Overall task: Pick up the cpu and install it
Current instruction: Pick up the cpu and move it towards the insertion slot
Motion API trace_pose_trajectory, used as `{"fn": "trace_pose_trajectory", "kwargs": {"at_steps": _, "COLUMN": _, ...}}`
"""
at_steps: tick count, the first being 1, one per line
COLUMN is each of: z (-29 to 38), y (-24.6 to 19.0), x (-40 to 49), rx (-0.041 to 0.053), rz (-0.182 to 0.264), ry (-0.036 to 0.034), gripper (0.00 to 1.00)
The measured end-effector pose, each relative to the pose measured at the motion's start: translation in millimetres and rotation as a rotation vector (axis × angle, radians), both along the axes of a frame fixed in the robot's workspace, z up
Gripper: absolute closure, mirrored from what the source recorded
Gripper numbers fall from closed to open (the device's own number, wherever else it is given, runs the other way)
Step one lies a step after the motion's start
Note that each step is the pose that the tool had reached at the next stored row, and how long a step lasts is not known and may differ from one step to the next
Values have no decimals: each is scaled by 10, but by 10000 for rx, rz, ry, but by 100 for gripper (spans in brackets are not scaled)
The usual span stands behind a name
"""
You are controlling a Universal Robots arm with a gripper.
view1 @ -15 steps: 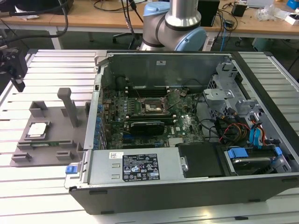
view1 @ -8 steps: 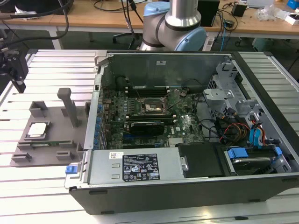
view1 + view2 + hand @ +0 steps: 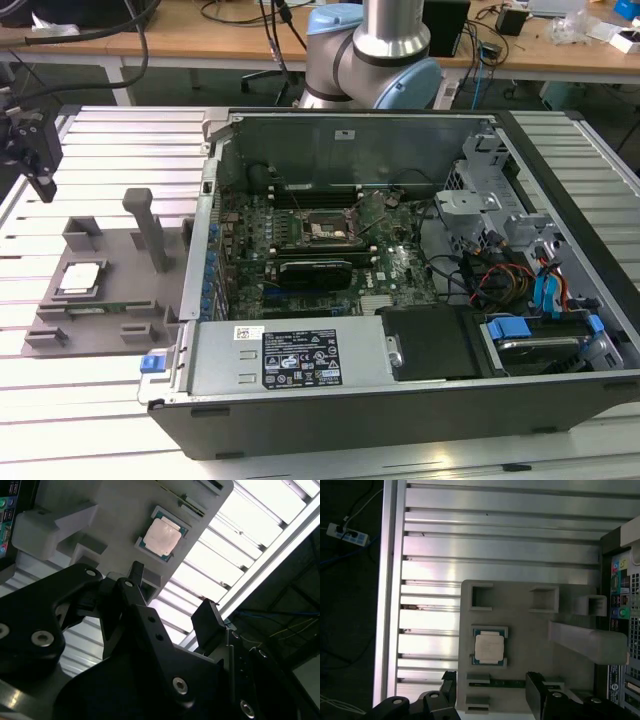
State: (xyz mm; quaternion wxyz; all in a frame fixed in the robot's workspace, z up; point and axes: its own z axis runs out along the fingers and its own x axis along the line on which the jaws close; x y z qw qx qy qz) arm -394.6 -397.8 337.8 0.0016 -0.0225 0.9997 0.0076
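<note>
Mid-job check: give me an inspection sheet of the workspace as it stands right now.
Surface: ribbed aluminium table, carrying a grey plastic fixture tray and an open black computer case.
Job's things: small square silver-topped cpu lies flat in a tray pocket; black motherboard socket frame sits inside the case.
Clutter: green memory stick in the tray; cables, boxes and a plastic bag on the bench behind.
Grippers: black pincer open, empty, raised near the tray, clear of the cpu.
Cables: red and blue leads inside the case.
Surroundings: wooden bench behind the table.
</note>
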Motion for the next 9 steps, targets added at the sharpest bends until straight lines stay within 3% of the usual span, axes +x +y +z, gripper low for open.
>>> {"fn": "trace_pose_trajectory", "kwargs": {"at_steps": 9, "z": -36, "y": 0, "x": 0, "rx": 0, "rz": 0, "ry": 1, "gripper": 34}}
